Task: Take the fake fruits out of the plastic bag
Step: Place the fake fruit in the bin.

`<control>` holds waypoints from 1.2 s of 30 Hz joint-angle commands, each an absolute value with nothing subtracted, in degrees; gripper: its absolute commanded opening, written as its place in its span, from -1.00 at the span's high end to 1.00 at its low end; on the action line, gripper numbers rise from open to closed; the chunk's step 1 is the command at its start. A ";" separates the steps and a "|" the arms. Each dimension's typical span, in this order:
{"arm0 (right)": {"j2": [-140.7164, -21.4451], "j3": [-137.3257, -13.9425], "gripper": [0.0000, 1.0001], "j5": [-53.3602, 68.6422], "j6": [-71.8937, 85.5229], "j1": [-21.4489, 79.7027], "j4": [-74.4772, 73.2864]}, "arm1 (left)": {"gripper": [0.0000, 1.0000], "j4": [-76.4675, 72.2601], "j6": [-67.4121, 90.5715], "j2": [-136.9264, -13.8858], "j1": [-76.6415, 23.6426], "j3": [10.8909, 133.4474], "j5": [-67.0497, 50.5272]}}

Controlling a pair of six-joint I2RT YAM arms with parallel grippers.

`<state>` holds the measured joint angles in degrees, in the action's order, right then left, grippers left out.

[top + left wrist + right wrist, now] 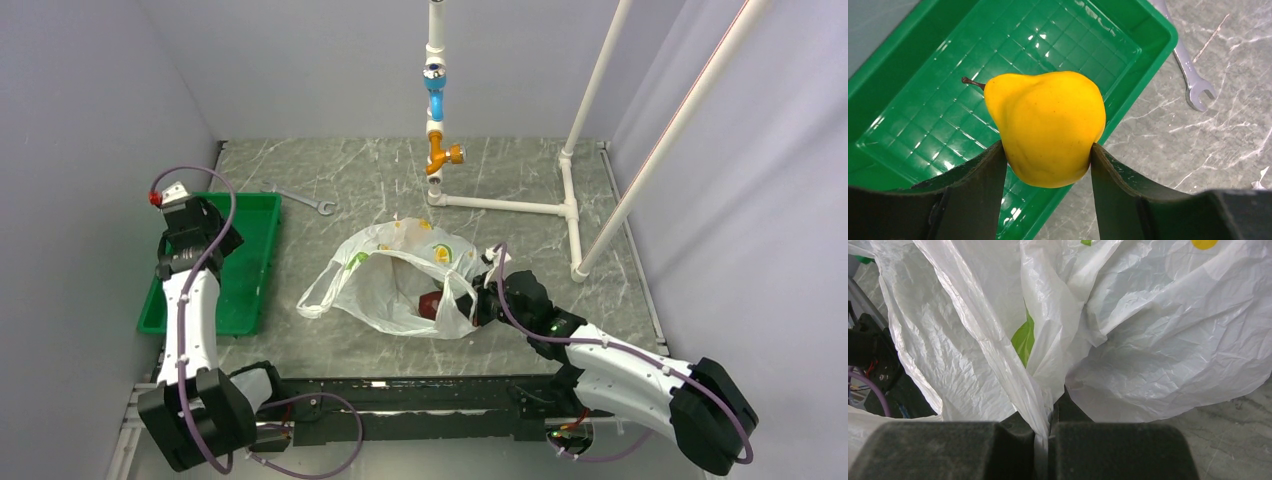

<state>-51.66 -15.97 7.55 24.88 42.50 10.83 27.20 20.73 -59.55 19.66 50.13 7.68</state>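
Note:
My left gripper [1048, 155] is shut on a yellow pear-like fake fruit [1045, 125] with a short brown stem, held above the right edge of the green tray [923, 125]. In the top view the left gripper [195, 235] hangs over the tray [250, 270]. The white plastic bag [395, 275] with fruit prints lies open at the table's middle, and a dark red fruit [430, 303] shows inside its mouth. My right gripper [478, 298] is shut on the bag's right edge; in the right wrist view a fold of the bag [1043, 405] is pinched between its jaws. No green melon-like fruit shows.
A silver wrench [300, 198] lies on the marble table to the right of the tray, also in the left wrist view [1190, 80]. A white pipe frame [570, 205] with a blue and orange valve [436, 120] stands at the back right. Grey walls close both sides.

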 commanded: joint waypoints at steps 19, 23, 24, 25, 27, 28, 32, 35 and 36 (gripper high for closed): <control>-48.42 -16.81 1.00 6.24 24.43 42.19 11.94 | 0.69 15.09 26.86 -86.20 30.53 58.36 -25.53; -48.16 -17.39 1.00 6.86 25.03 42.09 11.56 | 0.67 15.69 27.81 -93.55 29.83 64.78 -24.69; -47.98 -17.66 1.00 6.84 24.89 42.03 11.11 | 0.66 15.97 26.76 -94.62 29.29 66.17 -24.39; -47.91 -18.12 1.00 6.61 24.77 42.07 10.21 | 0.64 16.78 24.61 -95.53 28.36 67.47 -22.97; -47.77 -19.13 1.00 5.85 24.41 42.05 8.39 | 0.64 17.56 22.79 -97.59 26.46 69.02 -21.60; -47.66 -19.42 1.00 5.48 24.29 42.09 7.75 | 0.65 17.65 23.06 -98.79 25.75 69.57 -21.98; -48.25 -20.63 1.00 4.08 23.35 42.06 7.06 | 0.61 19.69 21.63 -100.64 24.74 72.40 -22.56; -49.40 -21.87 1.00 3.89 23.16 42.09 6.57 | 0.51 20.76 20.36 -100.76 24.77 72.54 -19.70; -49.70 -22.08 1.00 4.21 23.10 42.05 6.99 | 0.50 21.12 20.05 -101.30 24.72 72.85 -19.58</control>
